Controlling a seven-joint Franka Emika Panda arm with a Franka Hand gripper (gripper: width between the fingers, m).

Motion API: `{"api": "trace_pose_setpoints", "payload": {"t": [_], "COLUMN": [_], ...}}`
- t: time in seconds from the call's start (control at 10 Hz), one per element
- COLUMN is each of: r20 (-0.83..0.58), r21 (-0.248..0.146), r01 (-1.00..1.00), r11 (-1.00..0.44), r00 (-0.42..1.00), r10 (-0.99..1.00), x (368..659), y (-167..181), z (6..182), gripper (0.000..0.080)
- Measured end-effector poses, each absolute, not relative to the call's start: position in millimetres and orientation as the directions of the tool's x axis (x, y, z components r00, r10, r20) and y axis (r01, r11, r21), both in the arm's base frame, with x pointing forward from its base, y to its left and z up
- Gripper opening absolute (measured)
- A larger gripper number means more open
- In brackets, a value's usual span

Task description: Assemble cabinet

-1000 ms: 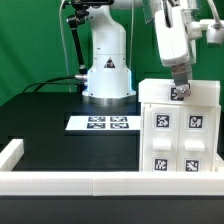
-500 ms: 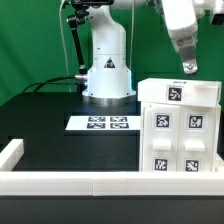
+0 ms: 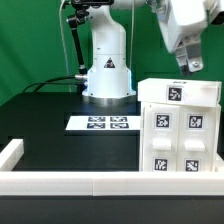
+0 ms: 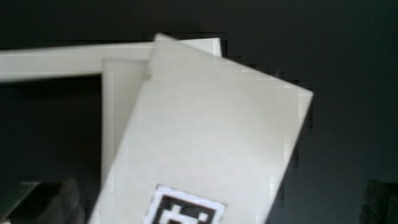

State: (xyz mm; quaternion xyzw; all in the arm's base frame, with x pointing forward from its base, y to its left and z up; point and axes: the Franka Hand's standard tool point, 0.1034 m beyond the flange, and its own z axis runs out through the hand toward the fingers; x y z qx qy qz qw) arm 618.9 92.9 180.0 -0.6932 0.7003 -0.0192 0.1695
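The cabinet [image 3: 178,125] is a large white box with several black-and-white tags, standing at the exterior view's right on the black table. Its top panel carries one tag [image 3: 174,93]. My gripper [image 3: 190,66] hangs in the air just above the cabinet's top, not touching it. In the wrist view the cabinet's white top panel [image 4: 205,130] and its tag [image 4: 187,208] fill the picture below my gripper [image 4: 214,215]. My dark fingers [image 4: 39,205] show far apart at the picture's two sides, open and empty.
The marker board [image 3: 103,123] lies flat in the middle of the table. A long white border rail [image 3: 60,183] runs along the near edge, with a corner piece at the exterior view's left [image 3: 10,152]. The robot's white base [image 3: 107,70] stands behind.
My gripper was down at the cabinet's top tag a second ago. It has risen clear of the cabinet and shifted slightly to the exterior view's right. The cabinet has not moved.
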Motion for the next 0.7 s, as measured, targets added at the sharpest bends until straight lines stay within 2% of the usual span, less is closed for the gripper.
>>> {"api": "trace_pose_setpoints", "payload": {"t": [0.2, 0.3, 0.4, 0.7], "r20": [-0.094, -0.022, 0.016, 0.076], "r21": [-0.296, -0.296, -0.29, -0.281], "r01": [-0.918, -0.841, -0.771, -0.635], "r11": [-0.266, -0.453, -0.567, -0.72], "r00": [0.305, 0.481, 0.589, 0.733], "r10": [-0.948, -0.877, -0.808, -0.676], "x": [623.7, 624.5, 625.8, 625.8], "y": [97.2, 99.0, 101.6, 100.0], "z": [183.4, 184.1, 185.6, 185.2], "gripper": [0.0797, 0.0797, 0.0797, 0.0797]}}
